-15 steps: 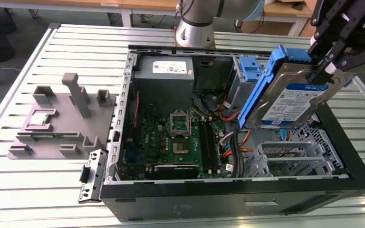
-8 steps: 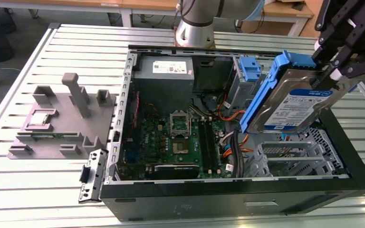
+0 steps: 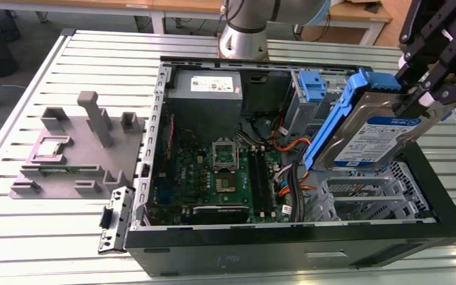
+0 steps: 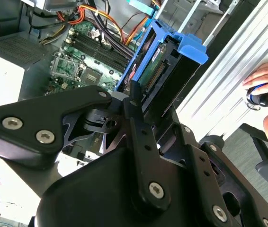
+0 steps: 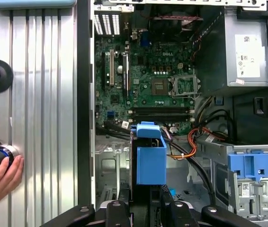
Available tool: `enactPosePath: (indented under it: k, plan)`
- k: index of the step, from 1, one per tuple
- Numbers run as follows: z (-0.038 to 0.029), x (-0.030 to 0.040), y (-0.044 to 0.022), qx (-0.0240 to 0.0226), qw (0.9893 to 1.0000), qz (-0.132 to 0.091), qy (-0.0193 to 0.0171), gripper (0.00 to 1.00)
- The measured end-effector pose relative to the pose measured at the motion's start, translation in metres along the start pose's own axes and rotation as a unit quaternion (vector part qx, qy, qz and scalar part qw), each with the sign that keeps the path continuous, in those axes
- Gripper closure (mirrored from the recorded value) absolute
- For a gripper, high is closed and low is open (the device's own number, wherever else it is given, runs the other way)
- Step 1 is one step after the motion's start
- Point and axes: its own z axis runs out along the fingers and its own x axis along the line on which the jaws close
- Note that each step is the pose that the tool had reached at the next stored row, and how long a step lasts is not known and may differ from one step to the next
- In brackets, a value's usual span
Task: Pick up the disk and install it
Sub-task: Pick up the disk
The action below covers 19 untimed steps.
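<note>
Exterior view: my pincer [image 3: 412, 105] is closed on the disk [image 3: 373, 138], which I see held up and tilted over the open computer case [image 3: 291, 240].
Disk: above the drive cage [image 3: 370, 191], clear of the motherboard [image 3: 212, 178].

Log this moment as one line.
gripper: shut on the disk | position: held tilted above open computer case | install: not yet seated

Exterior view: looked obliquely down onto the open computer case [image 3: 291, 252]. Both wrist views: peered past the held disk at its motherboard [image 5: 148, 71] [image 4: 90, 39].
</note>
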Motion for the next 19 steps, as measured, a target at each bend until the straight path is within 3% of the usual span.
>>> enactPosePath:
  k: [10,14,19]
  plan:
    - [-0.0003,-0.0009,-0.0257,-0.0005,1.0,0.0,0.0,0.65]
    - [-0.0001,-0.0011,-0.0317,-0.0005,1.0,0.0,-0.0001,0.65]
    - [0.0034,-0.0005,-0.034,-0.0004,1.0,0.0,0.0001,0.65]
